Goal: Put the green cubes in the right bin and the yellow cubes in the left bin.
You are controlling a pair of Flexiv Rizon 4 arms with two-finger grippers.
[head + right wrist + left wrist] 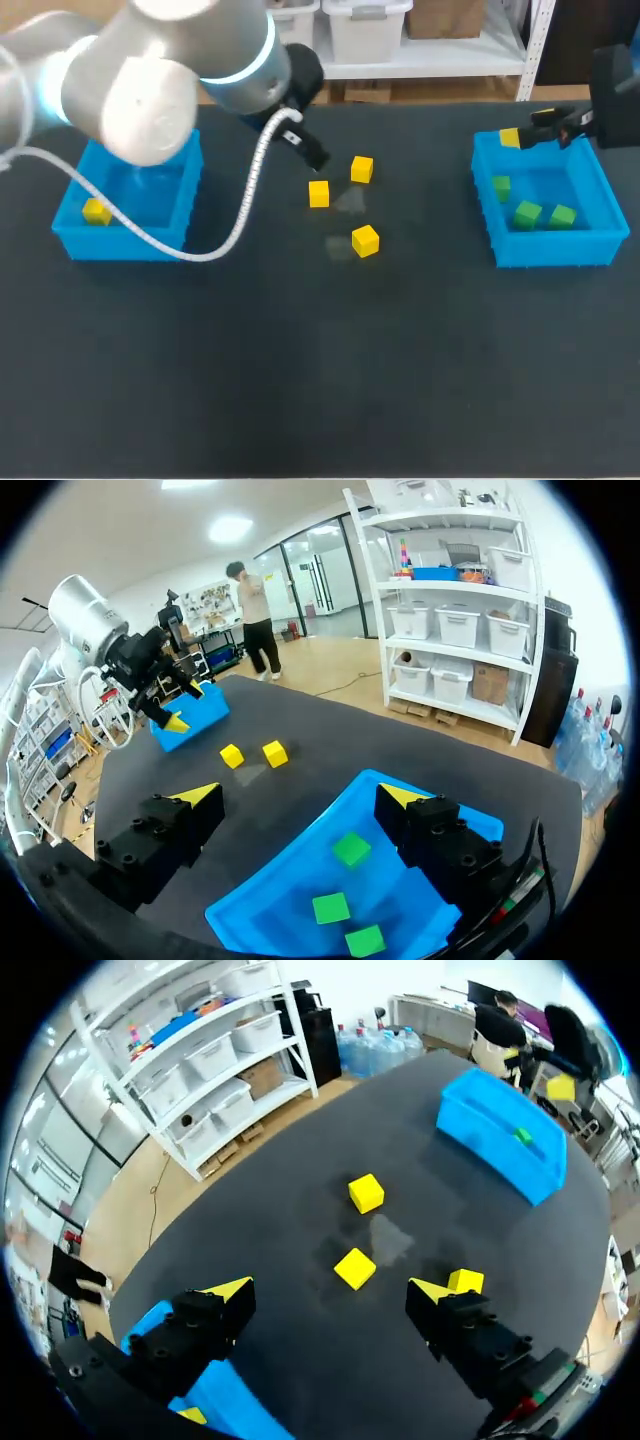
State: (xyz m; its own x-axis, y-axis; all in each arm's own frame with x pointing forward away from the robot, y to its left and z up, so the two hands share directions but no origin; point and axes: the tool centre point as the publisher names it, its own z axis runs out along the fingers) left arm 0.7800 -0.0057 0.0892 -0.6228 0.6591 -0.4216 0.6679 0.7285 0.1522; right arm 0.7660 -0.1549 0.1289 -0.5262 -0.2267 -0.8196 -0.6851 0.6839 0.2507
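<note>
Three yellow cubes lie mid-table (362, 169), (319, 193), (366, 241). One more yellow cube (97, 211) rests in the left blue bin (70, 235). The right blue bin (545, 250) holds three green cubes (501, 186), (527, 213), (562, 215). My left arm (150, 90) hangs high over the left bin. Its gripper (330, 1290) is open and empty, with the bin's corner (225, 1405) under it and the loose yellow cubes (355, 1268), (366, 1192), (465, 1281) ahead. My right gripper (300, 795) stands open and empty above the right bin (270, 900) and its green cubes (351, 849).
The left arm's white cable (240, 215) droops over the table between the left bin and the loose cubes. Dark table surface (320, 380) stretches along the whole front. The table's back edge runs just behind both bins.
</note>
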